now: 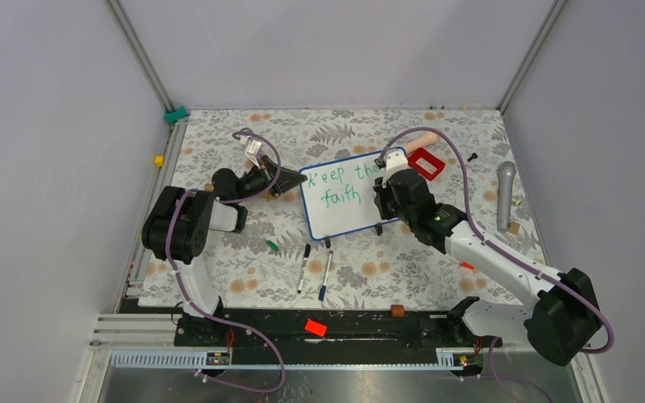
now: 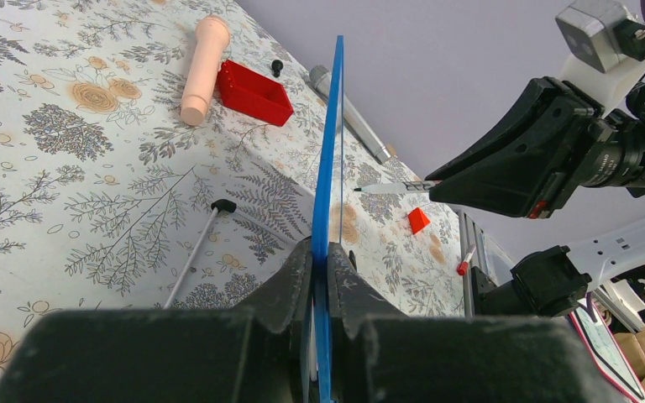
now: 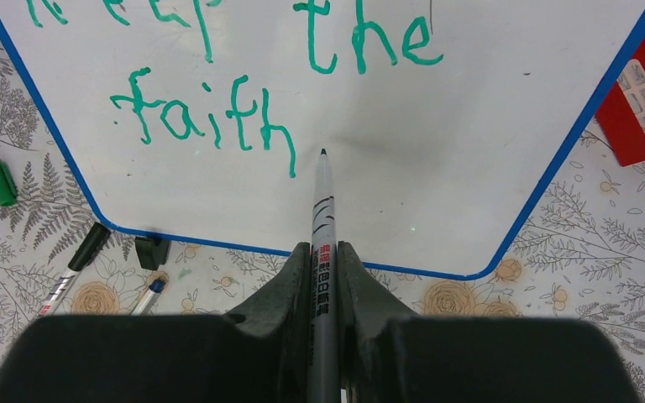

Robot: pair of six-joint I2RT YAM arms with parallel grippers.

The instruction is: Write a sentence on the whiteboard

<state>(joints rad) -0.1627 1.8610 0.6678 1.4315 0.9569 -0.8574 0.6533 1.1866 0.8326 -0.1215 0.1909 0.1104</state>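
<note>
Currently, left gripper (image 2: pixel 320 253) clamps the blue-rimmed glossy white whiteboard (image 3: pixel 437 168); right gripper (image 3: pixel 323 252) grasps a slim grey marker (image 3: pixel 322 201), tip ahead beside green handwritten sentence (image 3: pixel 210 117).

1. One whiteboard (image 1: pixel 346 215) stood mid-table.
2. Three green words (image 3: pixel 237 113) were on it, in two lines.
3. Three pens in all: one held marker (image 3: pixel 322 210) and two loose markers (image 1: pixel 303 267) lying near the board.
4. One green cap (image 1: pixel 271 246) lay left of those.
5. At the far right were one red tray (image 1: pixel 426 163), one peach cylinder (image 1: pixel 421 140) and one grey microphone (image 1: pixel 505 191).
6. Two grippers, the left gripper (image 2: pixel 319 252) and the right gripper (image 3: pixel 323 256), each gripped one thing.
</note>
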